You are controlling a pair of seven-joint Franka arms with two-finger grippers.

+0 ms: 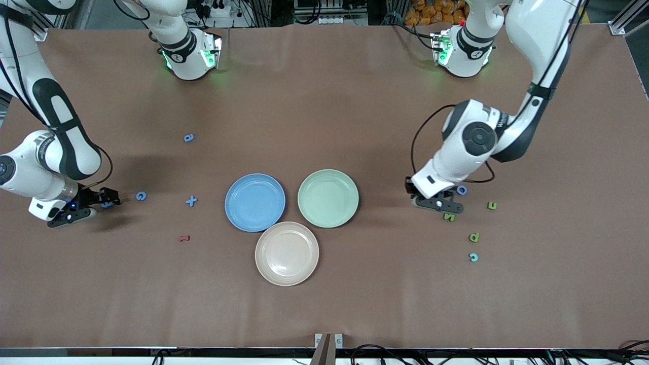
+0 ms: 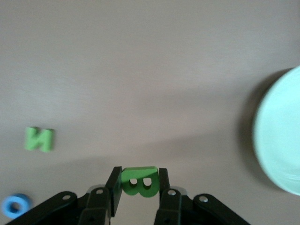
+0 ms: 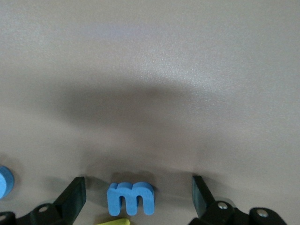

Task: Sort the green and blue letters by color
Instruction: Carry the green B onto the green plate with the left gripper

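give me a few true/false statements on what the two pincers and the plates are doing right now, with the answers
1. The left pincer is shut on a green letter B. True.
2. The right pincer is clamped on the blue letter m. False: its fingers stand open on either side of the m, apart from it.
3. The blue plate and the green plate hold no letters. True.
4. The beige plate lies farther from the front camera than the other two plates. False: it lies nearer.
5. A green letter N lies on the green plate. False: it lies on the table, beside the blue ring letter.
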